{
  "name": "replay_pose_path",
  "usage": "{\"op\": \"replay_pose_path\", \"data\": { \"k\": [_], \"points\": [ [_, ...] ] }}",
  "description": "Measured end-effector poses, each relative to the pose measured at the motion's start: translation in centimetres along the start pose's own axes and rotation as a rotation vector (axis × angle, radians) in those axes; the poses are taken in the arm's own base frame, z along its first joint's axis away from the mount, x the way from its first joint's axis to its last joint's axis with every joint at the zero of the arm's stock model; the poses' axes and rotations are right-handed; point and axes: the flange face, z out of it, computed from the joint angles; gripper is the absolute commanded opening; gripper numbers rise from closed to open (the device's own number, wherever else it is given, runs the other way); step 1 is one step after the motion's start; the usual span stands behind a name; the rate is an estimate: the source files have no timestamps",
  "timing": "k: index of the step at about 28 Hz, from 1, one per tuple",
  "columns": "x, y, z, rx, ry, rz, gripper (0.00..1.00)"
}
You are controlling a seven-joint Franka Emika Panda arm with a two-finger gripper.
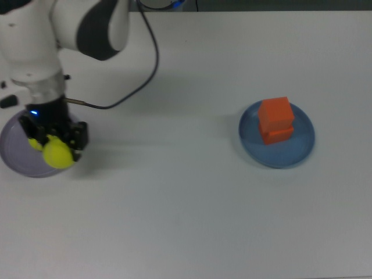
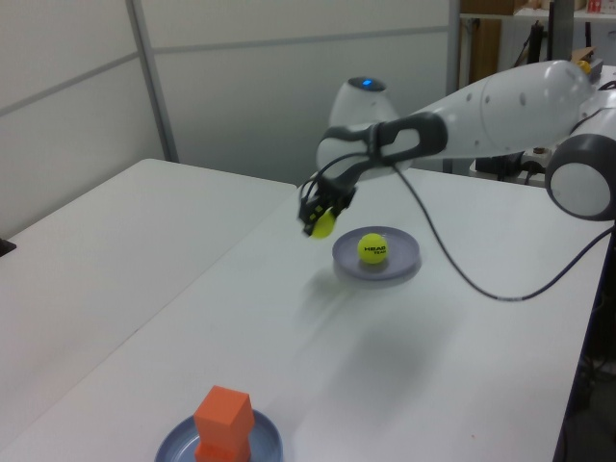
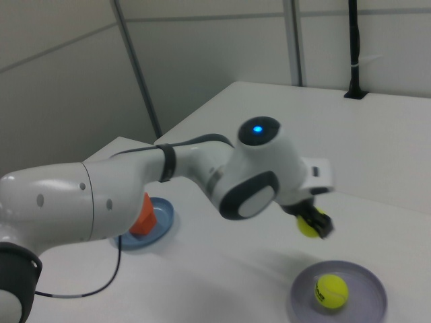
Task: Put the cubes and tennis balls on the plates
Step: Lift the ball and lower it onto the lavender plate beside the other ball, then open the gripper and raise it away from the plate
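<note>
Lab: partition walls (image 2: pixel 289 87), white table (image 1: pixel 192 221)

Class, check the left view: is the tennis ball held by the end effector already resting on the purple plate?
No; the end effector holds that tennis ball in the air beside the purple plate.
</note>
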Motion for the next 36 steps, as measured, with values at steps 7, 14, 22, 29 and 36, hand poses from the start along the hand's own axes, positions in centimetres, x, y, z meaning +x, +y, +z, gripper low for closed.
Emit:
{"op": "replay_pose_path", "data": {
  "k": [7, 14, 22, 29, 36],
  "points": [
    [-0.4, 7.4, 0.3, -0.047, -0.010, 0.034, 0.00],
    [-1.1, 10.9, 1.6, -0.068, -0.035, 0.045, 0.00],
    [-2.2, 12.2, 4.4, -0.081, -0.075, 0.045, 0.18],
    [-2.5, 12.0, 5.6, -0.082, -0.092, 0.014, 1.00],
    [-1.6, 11.7, 4.0, -0.079, -0.064, 0.007, 1.00]
  ]
}}
